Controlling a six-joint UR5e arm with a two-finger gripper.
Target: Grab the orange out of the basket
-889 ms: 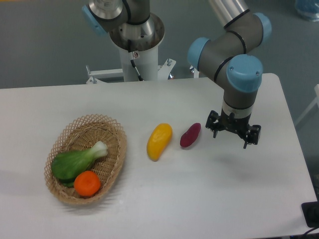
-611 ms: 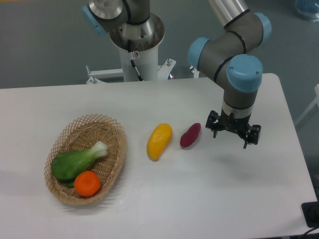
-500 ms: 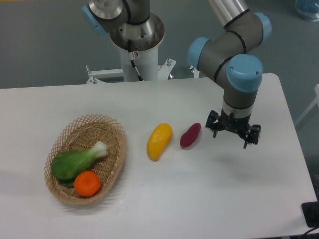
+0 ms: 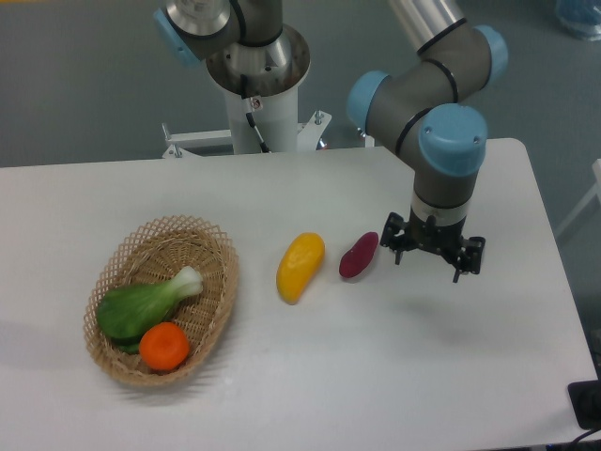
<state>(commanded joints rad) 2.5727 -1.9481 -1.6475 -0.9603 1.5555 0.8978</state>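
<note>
The orange (image 4: 164, 346) is a small round bright fruit lying at the near end of the oval wicker basket (image 4: 212, 249) on the left of the table. It touches a green leafy vegetable (image 4: 144, 303) that shares the basket. My gripper (image 4: 430, 264) hangs over the right side of the table, far from the basket, fingers pointing down and spread open with nothing between them.
A yellow mango-shaped fruit (image 4: 300, 266) and a dark purple sweet potato (image 4: 359, 255) lie on the white table (image 4: 310, 395) between basket and gripper. The sweet potato is just left of my fingers. The arm's base column (image 4: 254, 85) stands behind the table's far edge.
The arm and gripper have shifted slightly to the left, toward the sweet potato. The fruits and basket have not moved.
</note>
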